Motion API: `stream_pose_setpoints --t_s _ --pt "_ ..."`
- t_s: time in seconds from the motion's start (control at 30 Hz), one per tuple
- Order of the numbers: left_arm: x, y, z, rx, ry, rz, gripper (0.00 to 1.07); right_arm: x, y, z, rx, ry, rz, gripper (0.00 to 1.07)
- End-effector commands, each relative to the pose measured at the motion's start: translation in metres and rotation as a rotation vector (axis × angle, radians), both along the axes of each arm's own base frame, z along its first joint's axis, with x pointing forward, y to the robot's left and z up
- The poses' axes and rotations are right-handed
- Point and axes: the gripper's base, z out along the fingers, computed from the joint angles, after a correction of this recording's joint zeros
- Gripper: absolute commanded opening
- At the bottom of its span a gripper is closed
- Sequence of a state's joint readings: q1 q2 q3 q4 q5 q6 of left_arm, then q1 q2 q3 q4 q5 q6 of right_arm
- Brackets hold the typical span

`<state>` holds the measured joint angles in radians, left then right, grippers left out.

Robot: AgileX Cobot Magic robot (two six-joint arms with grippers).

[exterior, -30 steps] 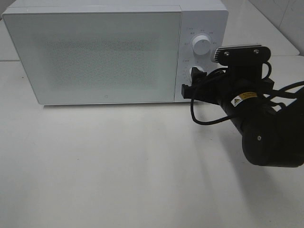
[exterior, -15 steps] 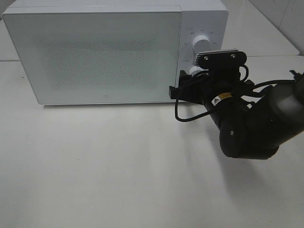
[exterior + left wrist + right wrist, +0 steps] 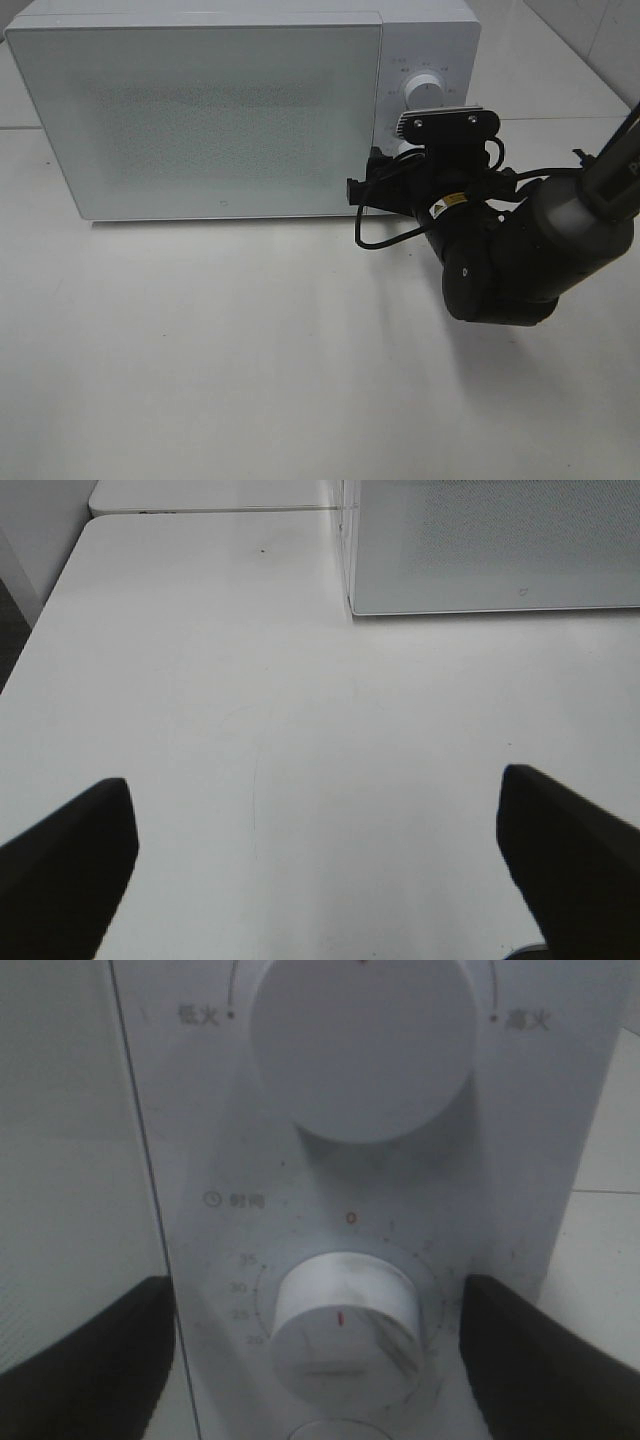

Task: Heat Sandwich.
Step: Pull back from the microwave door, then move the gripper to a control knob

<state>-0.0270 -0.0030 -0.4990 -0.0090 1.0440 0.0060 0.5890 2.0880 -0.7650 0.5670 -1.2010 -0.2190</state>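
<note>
Right gripper [image 3: 318, 1360], jaws apart, frames the timer knob [image 3: 345, 1325].
Closing off-centre, it may slip and misset the time; the sandwich, presumably inside, is hidden.

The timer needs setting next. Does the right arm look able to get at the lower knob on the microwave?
Probably yes: its open fingers frame the lower knob head-on, with nothing between them and it.
</note>
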Motion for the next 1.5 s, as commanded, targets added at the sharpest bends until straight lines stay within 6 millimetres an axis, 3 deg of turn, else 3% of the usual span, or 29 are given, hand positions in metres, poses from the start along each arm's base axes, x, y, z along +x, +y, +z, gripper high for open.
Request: stream_pose_setpoints --t_s 0.03,0.63,0.7,0.73,0.77,0.83,1.0,1.27,1.5 --pt "-0.0034 0.0003 -0.0006 0.005 -0.031 0.004 0.92 0.0064 -0.0043 0.0050 0.009 -0.031 -0.021 0.75" --pt "-0.0034 0.0003 -0.0006 0.005 -0.031 0.004 0.92 -0.0024 -0.0002 0.0021 0.012 -0.012 -0.018 0.63" --pt "-0.0034 0.0003 -0.0006 0.005 -0.031 0.004 0.92 -0.0023 -0.0010 0.0024 0.015 -0.015 -0.027 0.49" --pt "-0.0034 0.0003 -0.0006 0.005 -0.031 0.004 0.92 -0.0023 -0.0010 0.0024 0.015 -0.015 -0.027 0.49" --pt "-0.0034 0.0003 -0.0006 0.005 -0.031 0.004 0.92 -0.0023 -0.0011 0.0025 0.015 -0.016 -0.028 0.42" --pt "-0.0034 0.0003 -0.0006 0.005 -0.031 0.004 0.92 -0.0023 -0.0011 0.0026 0.015 -0.017 -0.028 0.22" --pt "-0.0034 0.0003 -0.0006 0.005 -0.031 0.004 0.92 -0.0023 -0.0011 0.0027 0.015 -0.018 -0.028 0.05" --pt "-0.0034 0.0003 -0.0006 0.005 -0.031 0.004 0.92 -0.0023 -0.0010 0.0027 0.054 -0.016 -0.034 0.05" --pt "-0.0034 0.0003 -0.0006 0.005 -0.031 0.004 0.92 -0.0027 0.0024 0.0017 0.297 0.017 -0.040 0.05"
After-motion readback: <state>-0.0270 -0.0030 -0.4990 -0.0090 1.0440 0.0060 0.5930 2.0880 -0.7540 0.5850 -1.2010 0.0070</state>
